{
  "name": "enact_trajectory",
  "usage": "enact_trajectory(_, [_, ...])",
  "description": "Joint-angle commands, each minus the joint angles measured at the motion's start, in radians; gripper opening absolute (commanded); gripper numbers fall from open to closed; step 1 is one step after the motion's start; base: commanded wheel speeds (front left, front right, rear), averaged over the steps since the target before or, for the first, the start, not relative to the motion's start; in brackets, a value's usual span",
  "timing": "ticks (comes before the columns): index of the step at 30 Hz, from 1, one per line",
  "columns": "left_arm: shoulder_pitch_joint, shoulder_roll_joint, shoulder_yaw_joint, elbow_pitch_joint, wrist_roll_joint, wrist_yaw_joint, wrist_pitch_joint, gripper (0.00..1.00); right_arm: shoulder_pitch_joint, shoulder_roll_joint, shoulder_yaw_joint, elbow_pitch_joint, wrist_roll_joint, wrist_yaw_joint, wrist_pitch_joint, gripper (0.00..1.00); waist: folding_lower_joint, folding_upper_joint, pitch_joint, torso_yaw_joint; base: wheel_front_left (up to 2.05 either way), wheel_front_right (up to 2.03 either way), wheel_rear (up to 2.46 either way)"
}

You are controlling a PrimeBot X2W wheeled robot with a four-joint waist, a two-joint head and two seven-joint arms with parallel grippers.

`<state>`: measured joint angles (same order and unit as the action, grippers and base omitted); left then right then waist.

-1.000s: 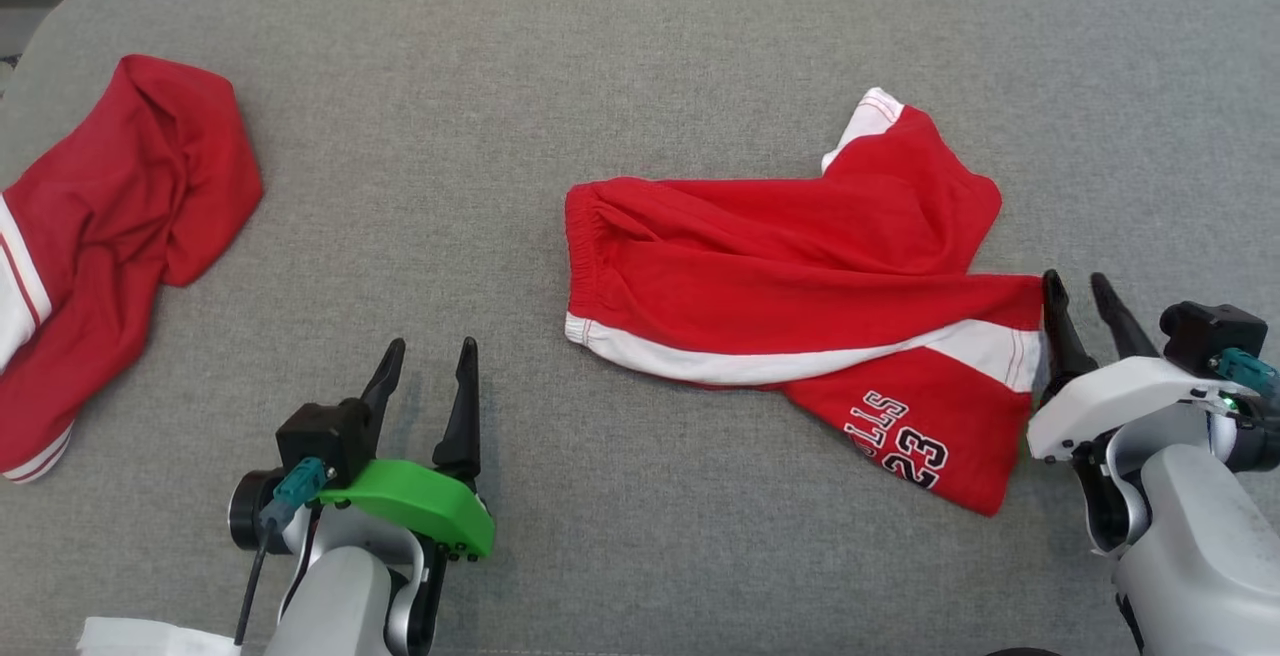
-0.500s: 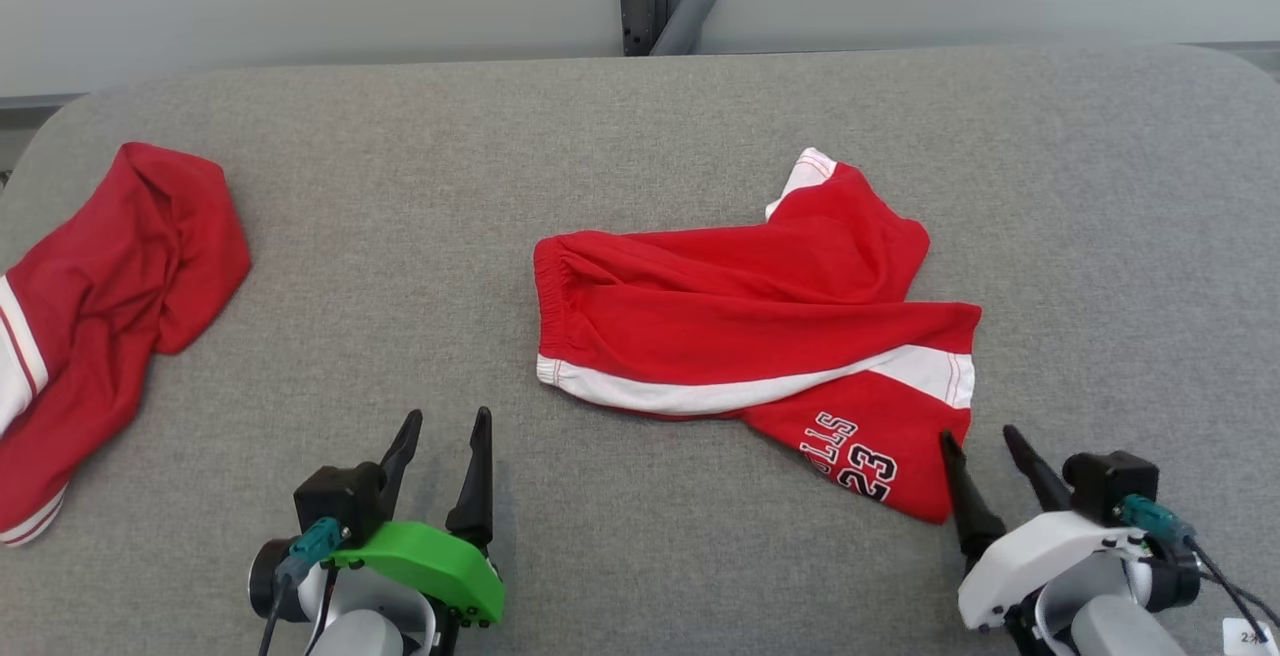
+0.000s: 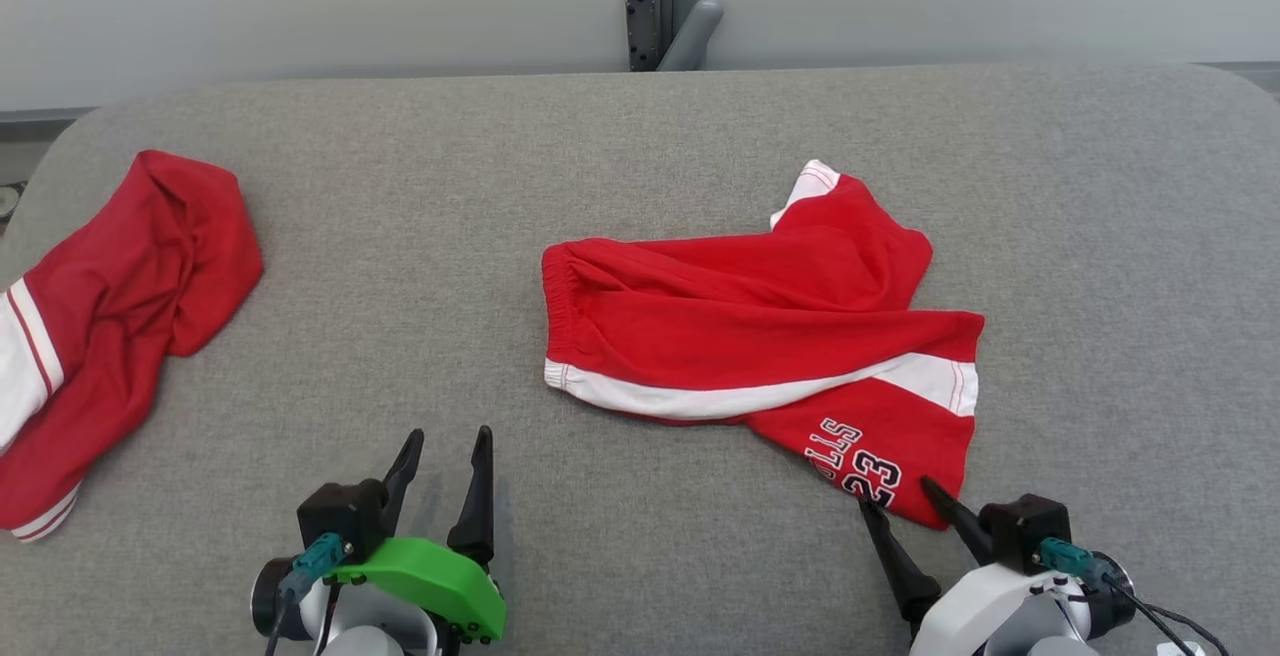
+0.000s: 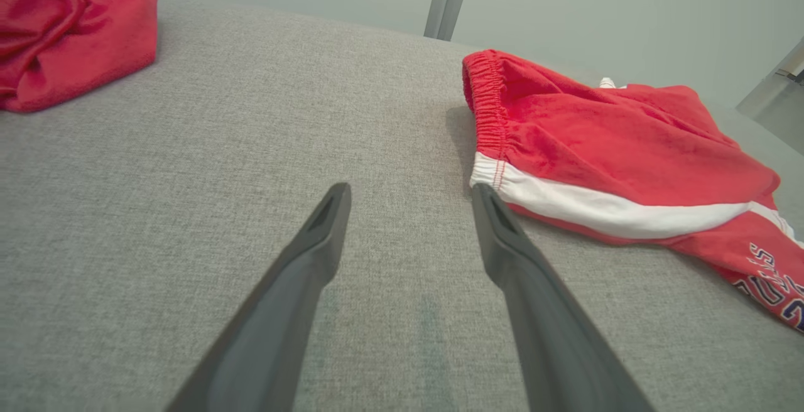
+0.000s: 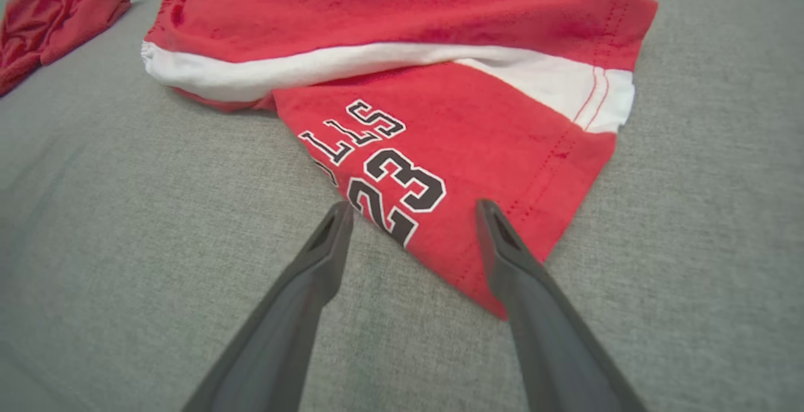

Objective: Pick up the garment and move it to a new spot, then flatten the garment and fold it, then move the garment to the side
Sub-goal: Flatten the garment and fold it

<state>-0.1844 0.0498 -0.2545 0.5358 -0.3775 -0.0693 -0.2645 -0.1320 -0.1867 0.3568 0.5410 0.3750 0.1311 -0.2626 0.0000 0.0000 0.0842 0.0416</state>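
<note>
Head view: red shorts (image 3: pixel 760 336) lie rumpled about mid-desk, a little right of centre. The waistband (image 3: pixel 562 306) is toward the left, one leg is thrown over the other, and a white stripe (image 3: pixel 740 398) runs across. The near leg carries a number print (image 3: pixel 862 461) and ends in a corner pointing at the robot.

Right tool (image 3: pixel 895 494): fingers moderately spread, holding nothing, tips at that near corner. Right wrist view puts one tip at the cloth's edge beside the print and the other over the hem. Whether either touches the cloth I cannot tell from this angle.

Left tool (image 3: pixel 450 431): also parted and empty, over bare desk (image 3: pixel 400 186), near the waistband end but apart from it. Left wrist view shows one finger lined up just short of the stripe's end.

Second red garment (image 3: pixel 120 276) is heaped at the desk's left edge, well apart from the shorts — not the target, I judge.

Judged step: taking hold for the lift. Best done by coming in low and flat so one finger slips under the hem. Bite well past the corner rather than on its tip, and close through both layers. The left tool would do well to take the waistband corner likewise — two holds should keep the cloth from bunching when carried.
</note>
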Motion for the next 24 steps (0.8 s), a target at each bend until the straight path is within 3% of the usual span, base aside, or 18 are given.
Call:
enact_trajectory(1, [0.009, 0.002, 0.002, 0.002, -0.006, -0.001, 0.0, 1.0, -0.012, -0.006, 0.005, 0.014, -0.01, -0.001, -0.003, 1.0, 0.0, 0.0, 0.004, 0.008, 0.0, 0.0, 0.0])
enact_trajectory(4, [0.01, 0.002, 0.003, 0.004, -0.01, -0.002, 0.0, 1.0, -0.034, -0.008, 0.012, 0.074, -0.044, -0.001, -0.003, 1.0, 0.0, 0.0, 0.006, 0.021, 0.0, 0.0, 0.0])
enact_trajectory(5, [0.011, 0.002, 0.004, 0.005, -0.01, -0.004, 0.0, 1.0, -0.041, -0.006, 0.014, 0.097, -0.051, -0.001, -0.003, 0.81, 0.0, 0.0, 0.005, 0.024, 0.0, 0.0, 0.0])
enact_trajectory(6, [0.013, 0.002, 0.004, 0.006, -0.01, -0.005, 0.0, 1.0, -0.05, -0.006, 0.01, 0.12, -0.061, -0.001, -0.003, 0.36, 0.0, 0.0, 0.005, 0.028, 0.0, 0.0, 0.0])
enact_trajectory(7, [0.014, 0.002, 0.005, 0.007, -0.012, -0.004, 0.0, 1.0, -0.055, -0.008, 0.014, 0.143, -0.07, -0.001, -0.001, 0.0, 0.0, 0.0, 0.005, 0.031, 0.0, 0.0, 0.0])
enact_trajectory(11, [0.019, 0.002, 0.01, 0.009, -0.01, -0.005, 0.0, 1.0, -0.061, -0.026, 0.032, 0.174, -0.086, -0.001, 0.0, 0.0, 0.0, 0.0, 0.001, 0.036, 0.0, 0.0, 0.0])
enact_trajectory(18, [0.034, 0.002, 0.014, 0.014, -0.014, -0.006, 0.0, 1.0, 0.028, -0.128, 0.02, 0.142, -0.085, -0.001, 0.0, 0.0, 0.0, 0.0, -0.027, 0.018, 0.0, 0.0, 0.0])
enact_trajectory(24, [0.043, 0.002, 0.015, 0.022, -0.015, -0.006, 0.0, 1.0, 0.063, -0.172, 0.002, 0.1, -0.057, -0.001, -0.001, 0.0, 0.0, 0.0, -0.052, 0.002, 0.0, 0.0, 0.0])
